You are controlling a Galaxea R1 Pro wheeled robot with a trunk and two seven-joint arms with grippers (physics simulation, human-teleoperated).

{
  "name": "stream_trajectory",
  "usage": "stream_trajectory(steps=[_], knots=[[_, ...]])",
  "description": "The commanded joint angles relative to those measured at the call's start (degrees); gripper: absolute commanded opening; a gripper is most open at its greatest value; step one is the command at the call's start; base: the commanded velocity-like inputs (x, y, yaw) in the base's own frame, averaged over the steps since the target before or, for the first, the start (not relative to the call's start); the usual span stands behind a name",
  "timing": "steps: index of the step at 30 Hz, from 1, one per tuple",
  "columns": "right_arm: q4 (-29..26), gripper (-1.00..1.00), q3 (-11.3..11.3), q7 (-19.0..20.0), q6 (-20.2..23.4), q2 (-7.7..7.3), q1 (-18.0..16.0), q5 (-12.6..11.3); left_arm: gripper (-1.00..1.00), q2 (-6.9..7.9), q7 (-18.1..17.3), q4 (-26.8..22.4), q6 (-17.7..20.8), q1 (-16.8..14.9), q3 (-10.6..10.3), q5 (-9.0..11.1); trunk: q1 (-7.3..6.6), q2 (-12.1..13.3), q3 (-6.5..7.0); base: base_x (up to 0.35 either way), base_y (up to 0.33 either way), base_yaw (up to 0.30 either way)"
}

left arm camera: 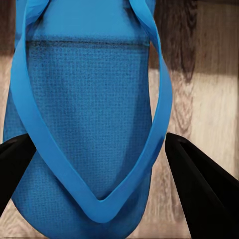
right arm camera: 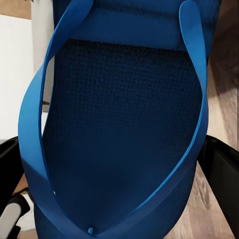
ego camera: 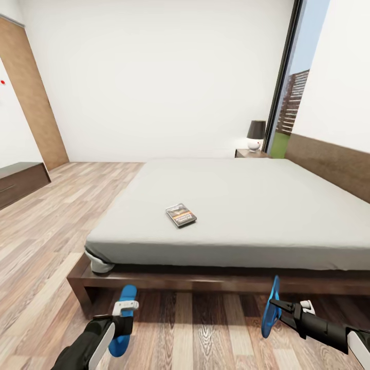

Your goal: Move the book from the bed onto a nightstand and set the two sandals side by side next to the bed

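The book [ego camera: 181,215], dark with an orange band, lies flat on the pale mattress of the bed [ego camera: 246,205], near its foot end. One blue sandal [ego camera: 123,318] is level and low over the floor in front of the bed frame, with my left gripper [ego camera: 125,310] shut across its width. In the left wrist view the fingers [left arm camera: 199,184] press on both sides of that sandal [left arm camera: 84,109]. My right gripper [ego camera: 276,311] is shut on the other sandal [ego camera: 270,307], which stands on edge above the floor. That sandal [right arm camera: 119,124] sits between dark fingers [right arm camera: 221,169]. A nightstand [ego camera: 250,152] stands at the bed's far corner.
A lamp [ego camera: 256,134] stands on the nightstand beside the tall window [ego camera: 295,103]. A long low dark cabinet [ego camera: 20,182] lines the left wall. Wood-plank floor [ego camera: 61,221] runs along the bed's left side and in front of the frame [ego camera: 205,281].
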Motion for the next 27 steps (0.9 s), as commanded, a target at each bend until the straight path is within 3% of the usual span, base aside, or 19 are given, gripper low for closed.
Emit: stream_trajectory(steps=[1, 6, 11, 22, 27], knots=[[-0.01, -1.00, -0.10, 0.13, 0.32, 0.01, -0.04, -0.13, -1.00, 0.09, 0.38, -0.41, 0.79, -0.03, -0.27, 0.50, 0.21, -0.44, -0.24, 0.000, 0.000, 0.000], [-0.01, -1.00, -0.10, 0.11, 0.32, 0.02, -0.04, -0.13, -1.00, 0.10, 0.39, -0.40, 1.68, -0.03, -0.27, -0.22, 1.31, -2.44, -1.14, 0.000, 0.000, 0.000], [0.03, -1.00, -0.17, 0.12, 0.32, 0.02, -0.04, -0.13, -1.00, 0.16, 0.38, -0.27, 2.21, -0.03, -0.14, -2.74, 2.41, -4.45, -2.03, 0.000, 0.000, 0.000], [0.06, -1.00, -0.11, 0.11, 0.32, 0.02, -0.04, -0.13, -1.00, 0.12, 0.50, -0.34, 2.32, -0.03, 0.07, -3.42, 4.83, -8.86, -4.01, 0.000, 0.000, 0.000], [0.06, -1.00, -0.14, 0.12, 0.32, 0.02, -0.04, -0.13, -1.00, 0.19, 0.50, -0.29, 1.78, -0.03, 0.03, -3.51, 4.98, -8.97, -5.11, 0.000, 0.000, 0.000]])
